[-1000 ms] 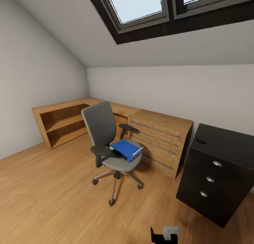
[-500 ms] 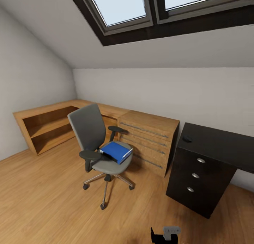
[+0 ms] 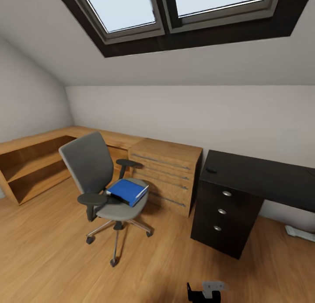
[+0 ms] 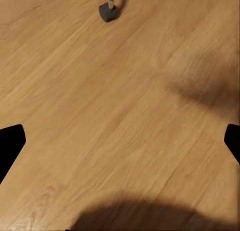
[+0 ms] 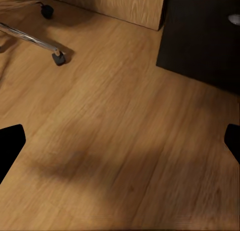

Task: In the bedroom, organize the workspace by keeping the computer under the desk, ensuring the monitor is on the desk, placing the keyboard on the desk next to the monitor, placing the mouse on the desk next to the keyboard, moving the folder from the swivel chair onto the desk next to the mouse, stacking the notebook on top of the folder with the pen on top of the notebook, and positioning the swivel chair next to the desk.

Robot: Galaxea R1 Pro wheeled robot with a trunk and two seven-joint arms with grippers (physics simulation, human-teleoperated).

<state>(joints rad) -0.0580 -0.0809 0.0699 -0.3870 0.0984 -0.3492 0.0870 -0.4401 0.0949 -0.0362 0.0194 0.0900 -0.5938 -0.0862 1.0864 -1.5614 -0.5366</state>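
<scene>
One swivel chair (image 3: pixel 98 180) on the wood floor (image 3: pixel 52 250), left of centre, with one blue folder (image 3: pixel 127 192) lying on its seat. One light wooden chest (image 3: pixel 168 174) beside it, then one black desk (image 3: pixel 258 176) with three silver knobs and one small mouse (image 3: pixel 211 169) on top. Left gripper (image 4: pixel 120 141) and right gripper (image 5: pixel 120 141): both spread wide, holding nothing, over bare floor.
</scene>
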